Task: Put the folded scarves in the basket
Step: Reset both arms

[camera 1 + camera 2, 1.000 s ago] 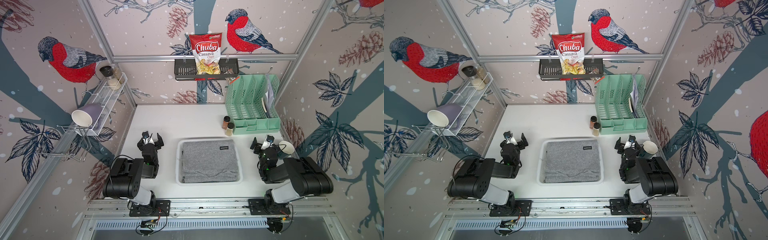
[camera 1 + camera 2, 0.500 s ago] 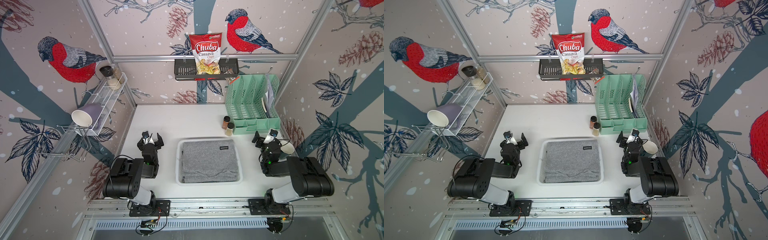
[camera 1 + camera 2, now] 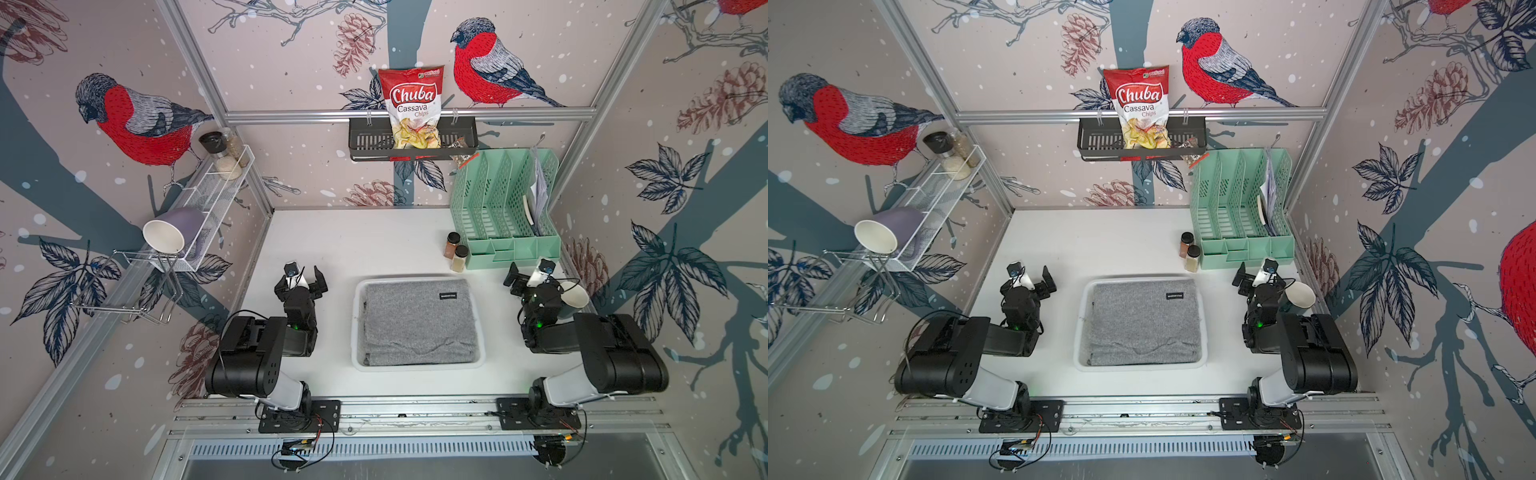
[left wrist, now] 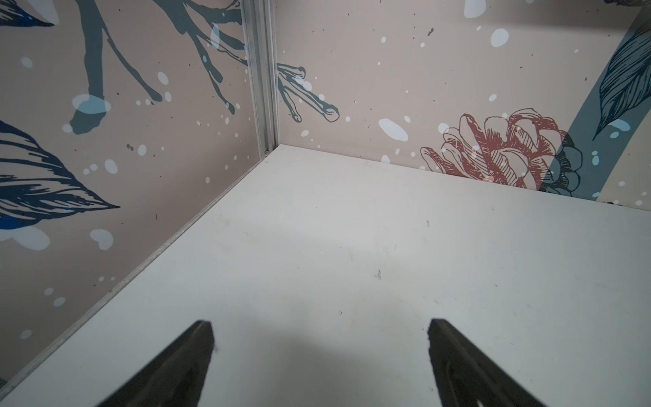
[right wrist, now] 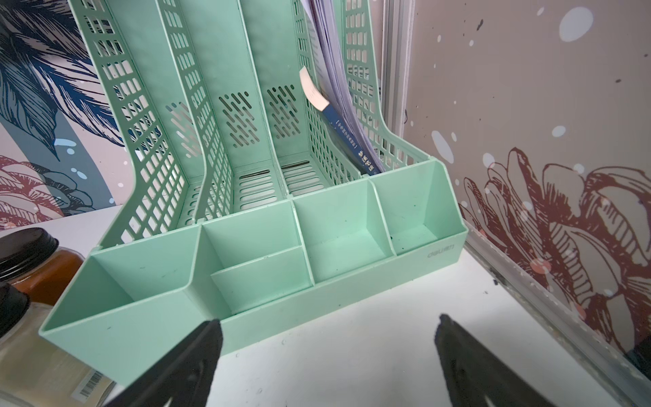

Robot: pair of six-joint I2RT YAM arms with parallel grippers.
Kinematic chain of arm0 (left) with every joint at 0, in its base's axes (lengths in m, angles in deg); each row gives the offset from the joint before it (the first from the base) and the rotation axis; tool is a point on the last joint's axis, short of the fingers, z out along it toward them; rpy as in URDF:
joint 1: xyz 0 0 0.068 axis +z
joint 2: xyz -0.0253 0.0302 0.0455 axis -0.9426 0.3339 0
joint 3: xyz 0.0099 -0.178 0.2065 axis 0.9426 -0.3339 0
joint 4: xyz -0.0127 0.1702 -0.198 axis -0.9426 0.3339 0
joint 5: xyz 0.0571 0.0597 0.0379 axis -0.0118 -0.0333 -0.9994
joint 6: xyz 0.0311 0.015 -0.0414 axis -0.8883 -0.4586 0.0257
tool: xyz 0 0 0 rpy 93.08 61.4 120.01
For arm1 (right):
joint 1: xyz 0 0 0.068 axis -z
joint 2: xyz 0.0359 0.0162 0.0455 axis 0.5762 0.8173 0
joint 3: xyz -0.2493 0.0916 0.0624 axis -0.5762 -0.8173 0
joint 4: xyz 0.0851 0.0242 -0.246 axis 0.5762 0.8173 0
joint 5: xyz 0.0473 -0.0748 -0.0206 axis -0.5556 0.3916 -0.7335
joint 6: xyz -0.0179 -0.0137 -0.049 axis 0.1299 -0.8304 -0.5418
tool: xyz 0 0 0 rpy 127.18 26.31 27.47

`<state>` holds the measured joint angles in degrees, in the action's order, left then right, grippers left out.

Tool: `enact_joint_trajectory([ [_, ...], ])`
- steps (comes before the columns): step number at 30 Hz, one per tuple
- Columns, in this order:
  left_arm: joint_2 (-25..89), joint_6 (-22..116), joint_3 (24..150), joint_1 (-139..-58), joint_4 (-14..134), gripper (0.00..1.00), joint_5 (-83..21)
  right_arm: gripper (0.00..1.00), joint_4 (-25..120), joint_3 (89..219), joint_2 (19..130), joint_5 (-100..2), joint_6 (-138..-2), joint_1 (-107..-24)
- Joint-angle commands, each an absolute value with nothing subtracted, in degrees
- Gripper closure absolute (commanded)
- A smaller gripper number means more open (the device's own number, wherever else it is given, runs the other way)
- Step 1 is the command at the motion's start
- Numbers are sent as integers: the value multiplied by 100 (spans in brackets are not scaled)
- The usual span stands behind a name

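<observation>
The folded scarf (image 3: 417,322) lies flat inside the basket (image 3: 356,328), which sits on the table (image 3: 374,241) between the left gripper (image 4: 318,329) and the right gripper (image 5: 327,329). Both grippers have their fingers fully released, hold nothing, and stand well apart from the basket.

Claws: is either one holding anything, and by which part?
Nothing is held. The left claw and right claw stand open and empty; the folded grey scarf lies in the shallow white plastic basket, apart from both.

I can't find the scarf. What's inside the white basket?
The folded grey scarf lies inside the basket, filling it, a black label on top. It hides the basket's bottom, so anything underneath cannot be seen.
</observation>
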<state>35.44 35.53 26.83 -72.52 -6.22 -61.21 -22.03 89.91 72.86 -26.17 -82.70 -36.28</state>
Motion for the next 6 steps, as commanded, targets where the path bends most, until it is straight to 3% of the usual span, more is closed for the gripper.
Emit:
enact_joint_trajectory([
  [1, 3529, 3478, 2708, -7254, -735, 2, -6129, 0, -2282, 8998, 7291, -2673, -8224, -3618],
  [6, 3529, 3476, 2707, -7261, -739, 2, -6128, 0, -2184, 9014, 7241, -2694, -8214, -3614],
])
